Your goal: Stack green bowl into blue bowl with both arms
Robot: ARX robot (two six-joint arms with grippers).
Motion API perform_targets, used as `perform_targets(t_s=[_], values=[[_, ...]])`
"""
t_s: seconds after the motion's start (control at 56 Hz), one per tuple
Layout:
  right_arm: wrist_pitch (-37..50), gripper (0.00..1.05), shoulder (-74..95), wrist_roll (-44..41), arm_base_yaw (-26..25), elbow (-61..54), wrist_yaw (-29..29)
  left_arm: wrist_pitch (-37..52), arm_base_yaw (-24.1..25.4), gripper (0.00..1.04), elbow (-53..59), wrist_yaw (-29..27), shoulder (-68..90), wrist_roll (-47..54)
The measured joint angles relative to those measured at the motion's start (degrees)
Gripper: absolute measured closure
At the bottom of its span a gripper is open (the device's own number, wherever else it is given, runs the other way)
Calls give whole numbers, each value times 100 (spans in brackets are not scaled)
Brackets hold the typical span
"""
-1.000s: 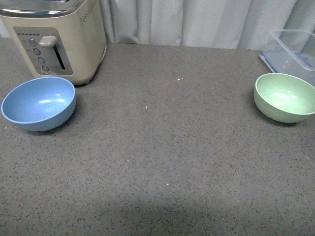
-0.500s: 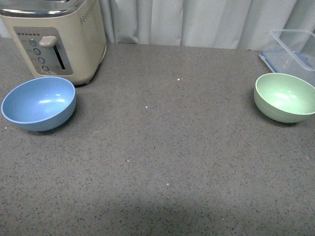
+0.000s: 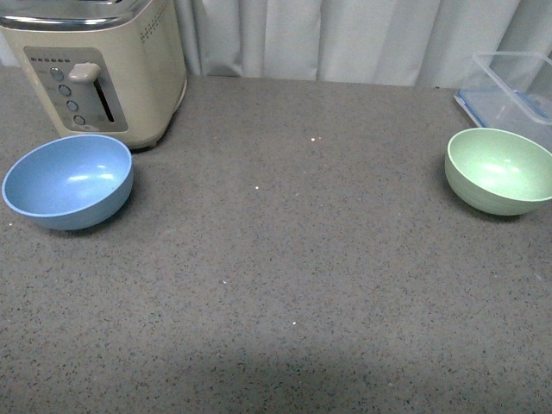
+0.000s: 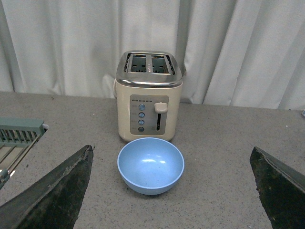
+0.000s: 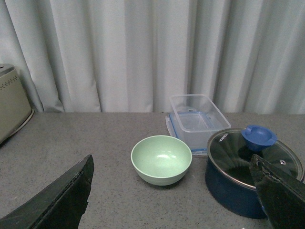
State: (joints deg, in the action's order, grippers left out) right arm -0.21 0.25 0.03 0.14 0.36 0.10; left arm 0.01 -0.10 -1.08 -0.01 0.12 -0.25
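The blue bowl (image 3: 67, 181) sits upright and empty at the table's left, in front of the toaster. The green bowl (image 3: 499, 170) sits upright and empty at the far right. Neither arm shows in the front view. In the left wrist view the left gripper (image 4: 174, 191) is open, its fingers wide apart, with the blue bowl (image 4: 150, 165) ahead of it between the fingertips' lines, not touched. In the right wrist view the right gripper (image 5: 174, 191) is open, with the green bowl (image 5: 161, 160) ahead, not touched.
A cream toaster (image 3: 95, 69) stands behind the blue bowl. A clear plastic box (image 3: 517, 86) stands behind the green bowl. A dark blue pot with a glass lid (image 5: 252, 171) stands beside the green bowl. A grey rack (image 4: 19, 138) lies off to one side. Curtains hang behind the table.
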Motion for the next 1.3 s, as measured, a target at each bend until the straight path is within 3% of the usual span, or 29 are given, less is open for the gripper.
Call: perform_targets(t_s=[0.196,0.286,0.696,0.964,1.304], values=[[0,9,0,0,0,0,0,0,0,6,0,0,0,0],[0,9,0,0,0,0,2,-409,-61,6,-118,-544,654,-315],[0,9,0,0,0,0,0,2437,-555,6,-979,-1309,6063,-767],[0,9,0,0,0,0,0,2793,-643,6,-1976,-1331,8520,-1167],[0,9,0,0,0,0,0,2800,-564,6,-2865,-1526,9986,-1377]])
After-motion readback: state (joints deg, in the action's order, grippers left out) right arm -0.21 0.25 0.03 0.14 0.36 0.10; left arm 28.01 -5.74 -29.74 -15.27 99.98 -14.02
